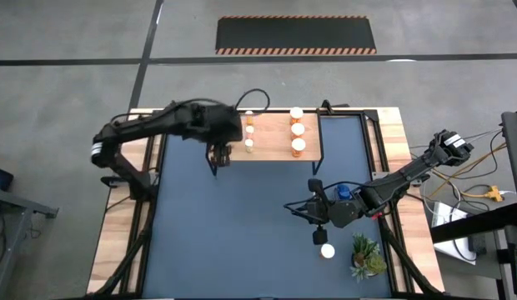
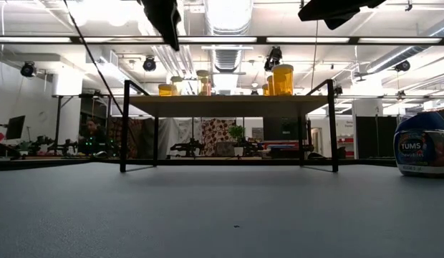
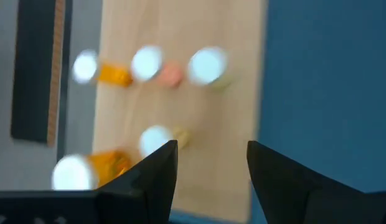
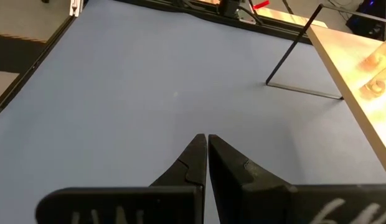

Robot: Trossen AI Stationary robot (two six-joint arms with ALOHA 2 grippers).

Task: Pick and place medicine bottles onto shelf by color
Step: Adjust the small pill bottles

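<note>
Fingers of the left gripper (image 3: pixel 208 168) stand parted and empty above the near edge of the shelf (image 1: pixel 271 150); the right gripper (image 4: pixel 205 158) is pressed closed, holding nothing, over the blue mat (image 1: pixel 233 225). About eight medicine bottles (image 1: pixel 298 130) stand on the shelf in rows. Judged outstanding: the blue bottle (image 2: pixel 423 145) and a white-capped bottle (image 1: pixel 327 250) beside the plant (image 1: pixel 367 257). Behind lies an open workshop with ceiling lights.

you see the bottles (image 3: pixel 146 62) on the shelf (image 3: pixel 236 112) only as blurred blobs in the left wrist view. in the low view the blue bottle (image 2: pixel 424 145) is cut off at the edge, and both arms leave the top.
</note>
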